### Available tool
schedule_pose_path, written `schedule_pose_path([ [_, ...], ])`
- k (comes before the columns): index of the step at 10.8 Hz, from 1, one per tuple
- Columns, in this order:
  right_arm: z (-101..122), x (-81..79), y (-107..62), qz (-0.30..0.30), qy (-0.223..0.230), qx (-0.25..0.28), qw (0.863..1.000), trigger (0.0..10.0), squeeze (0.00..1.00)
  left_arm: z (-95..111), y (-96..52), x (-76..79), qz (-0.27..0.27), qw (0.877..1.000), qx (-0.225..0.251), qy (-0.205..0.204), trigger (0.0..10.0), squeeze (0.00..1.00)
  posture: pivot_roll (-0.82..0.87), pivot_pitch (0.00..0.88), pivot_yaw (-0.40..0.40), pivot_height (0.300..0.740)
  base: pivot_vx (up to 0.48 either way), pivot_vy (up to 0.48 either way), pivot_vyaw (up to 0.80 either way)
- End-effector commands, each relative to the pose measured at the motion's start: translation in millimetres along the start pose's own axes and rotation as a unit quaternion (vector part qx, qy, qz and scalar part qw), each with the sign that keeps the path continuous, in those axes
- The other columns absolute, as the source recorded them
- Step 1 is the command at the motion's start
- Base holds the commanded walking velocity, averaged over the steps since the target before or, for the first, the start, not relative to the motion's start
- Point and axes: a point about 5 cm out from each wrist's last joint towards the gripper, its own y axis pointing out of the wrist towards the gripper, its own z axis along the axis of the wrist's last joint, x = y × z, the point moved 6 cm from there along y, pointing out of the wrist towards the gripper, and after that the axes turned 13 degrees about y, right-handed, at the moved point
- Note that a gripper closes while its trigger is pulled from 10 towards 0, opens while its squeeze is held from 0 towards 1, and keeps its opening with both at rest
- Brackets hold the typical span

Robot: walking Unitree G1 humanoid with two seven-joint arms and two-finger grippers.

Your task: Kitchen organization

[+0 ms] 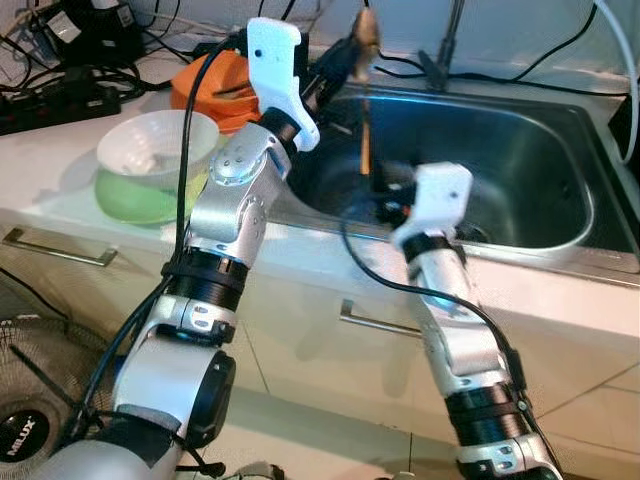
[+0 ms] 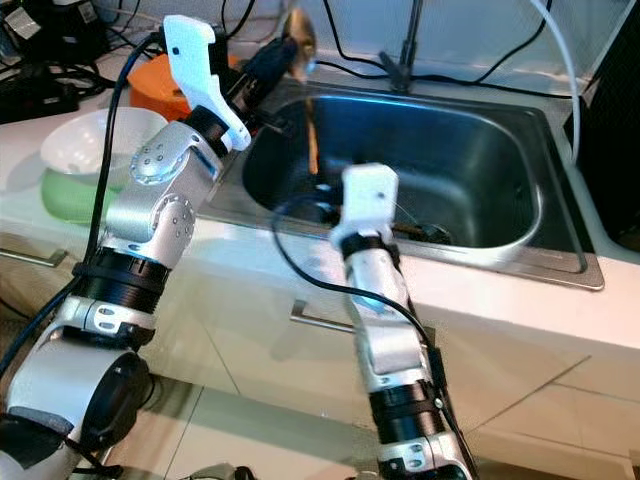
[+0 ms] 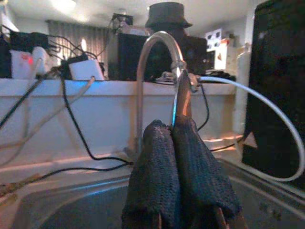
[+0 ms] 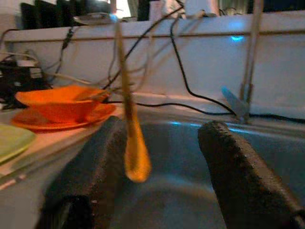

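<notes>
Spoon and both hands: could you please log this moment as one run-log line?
left hand: shut on spoon, above sink | right hand: open, above sink | bowls: on counter

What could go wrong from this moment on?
The left hand pinches a spoon by one end above the sink; so short a grip may let it slip or swing. The open right hand waits close under its hanging end, so closing early could knock it loose.
</notes>
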Motion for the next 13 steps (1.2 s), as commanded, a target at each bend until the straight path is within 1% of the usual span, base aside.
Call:
schedule_pose_path([
  [1,9.4,-5.8,2.9,0.013,-0.004,0.009,1.000,10.0,0.00,-0.6,-3.3,1.7,-0.008,1.000,-0.001,-0.017,10.0,0.00,-0.12,0.000,0.030,0.740,0.000,0.000,0.00],
  [2,9.9,-6.9,3.4,0.015,-0.004,0.009,1.000,10.0,0.00,-1.3,-4.2,4.9,-0.015,1.000,-0.004,-0.024,10.0,0.00,-0.12,0.000,0.028,0.740,0.000,0.000,0.00],
  [4,11.1,-10.8,5.9,0.020,-0.003,0.010,1.000,10.0,0.00,-5.8,-8.7,20.3,-0.055,0.998,-0.022,-0.037,10.0,0.00,-0.11,0.000,0.029,0.740,0.000,0.000,0.00],
  [5,10.9,-12.0,6.6,0.021,-0.003,0.009,1.000,10.0,0.00,-6.5,-10.1,25.1,-0.068,0.996,-0.026,-0.043,10.0,0.00,-0.11,0.000,0.027,0.740,0.000,0.000,0.00],
  [7,9.0,-12.3,7.6,0.021,-0.004,0.006,1.000,10.0,0.00,-7.3,-11.9,31.9,-0.085,0.995,-0.032,-0.051,10.0,0.00,-0.11,0.000,0.027,0.740,0.000,0.000,0.00],
  [9,7.7,-9.2,8.5,0.012,-0.006,0.003,1.000,10.0,0.00,-10.2,-15.0,36.8,-0.095,0.993,-0.039,-0.051,10.0,0.00,-0.11,0.000,0.025,0.740,0.000,0.000,0.00],
  [10,6.2,-7.4,8.7,0.008,-0.006,0.001,1.000,8.2,0.00,-10.9,-17.4,39.4,-0.099,0.993,-0.041,-0.051,10.0,0.00,-0.11,0.000,0.024,0.740,0.000,0.000,0.00],
  [11,5.3,-7.1,8.8,0.008,-0.005,0.000,1.000,0.0,0.00,-11.0,-18.7,40.9,-0.102,0.993,-0.042,-0.050,10.0,0.00,-0.11,0.000,0.022,0.740,0.000,0.000,0.00],
  [13,4.2,-6.7,8.8,0.007,-0.004,-0.002,1.000,0.0,0.00,-10.0,-19.2,42.4,-0.104,0.992,-0.044,-0.050,10.0,0.00,-0.11,0.000,0.023,0.740,0.000,0.000,0.00],
])
